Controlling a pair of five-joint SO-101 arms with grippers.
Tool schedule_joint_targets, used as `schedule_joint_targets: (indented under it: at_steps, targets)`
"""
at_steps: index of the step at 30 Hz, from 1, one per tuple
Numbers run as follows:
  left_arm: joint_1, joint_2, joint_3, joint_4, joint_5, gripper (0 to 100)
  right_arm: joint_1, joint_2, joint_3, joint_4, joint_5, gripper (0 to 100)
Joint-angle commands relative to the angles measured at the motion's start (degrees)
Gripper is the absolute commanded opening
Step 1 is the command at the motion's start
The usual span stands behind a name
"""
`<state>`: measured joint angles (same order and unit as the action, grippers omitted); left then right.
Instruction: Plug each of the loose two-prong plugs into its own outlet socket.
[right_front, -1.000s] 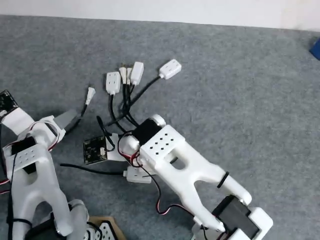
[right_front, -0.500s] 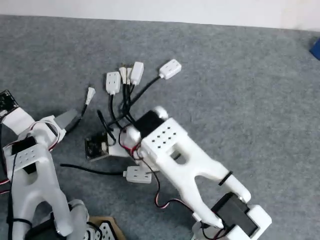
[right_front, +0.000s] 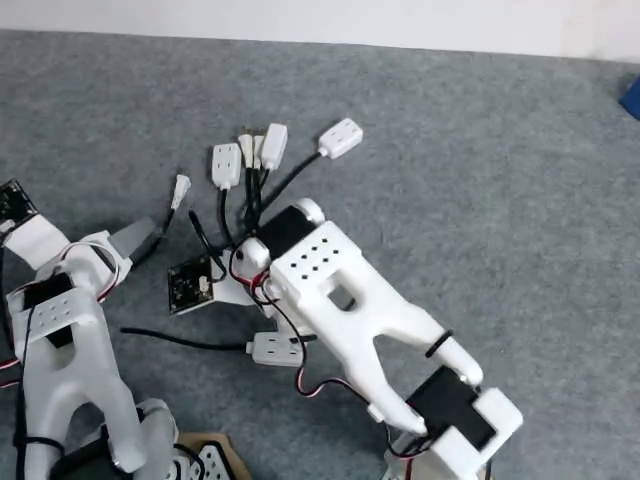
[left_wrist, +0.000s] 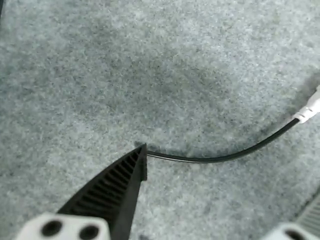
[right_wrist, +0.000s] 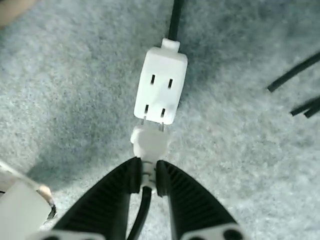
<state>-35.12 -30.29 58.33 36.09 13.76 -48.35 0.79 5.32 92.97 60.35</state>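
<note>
Where the right wrist view looks down its own fingers, the right gripper (right_wrist: 146, 176) is pinched almost shut on the neck of a white two-prong plug (right_wrist: 149, 142), just where the black cord (right_wrist: 140, 207) leaves it. The plug's prongs meet the near end of a white outlet socket (right_wrist: 160, 90) lying flat on the grey bench (right_wrist: 60, 75) — whether they have gone into any slots is hard to tell from this angle.

The left gripper (left_wrist: 227, 185) stands wide open and holds nothing. A thin black lead (left_wrist: 220, 158) runs across the bench from the tip of one black finger (left_wrist: 120, 185) to a small white plug end (left_wrist: 311, 109).

From above, a row of white sockets (right_front: 272, 145) lies toward the far edge, left of the middle. A lone socket (right_front: 276, 348) lies nearer the near edge — just beside the right arm (right_front: 340, 300). The left arm (right_front: 60, 340) stands at the near left corner.
</note>
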Motion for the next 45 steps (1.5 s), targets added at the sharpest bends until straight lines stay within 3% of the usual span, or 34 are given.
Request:
schedule_joint_targets:
  at_steps: [1, 30, 45]
  targets:
    - [0.9, -0.7, -0.2, -1.0, 0.5, 49, -1.2, -0.1, -0.1, -1.5, 0.9, 0.7]
    - [0.9, -0.7, -0.2, -1.0, 0.5, 49, -2.6, 0.0, 6.2, -8.4, 1.0, 0.6]
    - [0.9, -0.7, -0.2, -1.0, 0.5, 49, 1.5, 0.0, 6.2, -9.1, 4.1, 0.6]
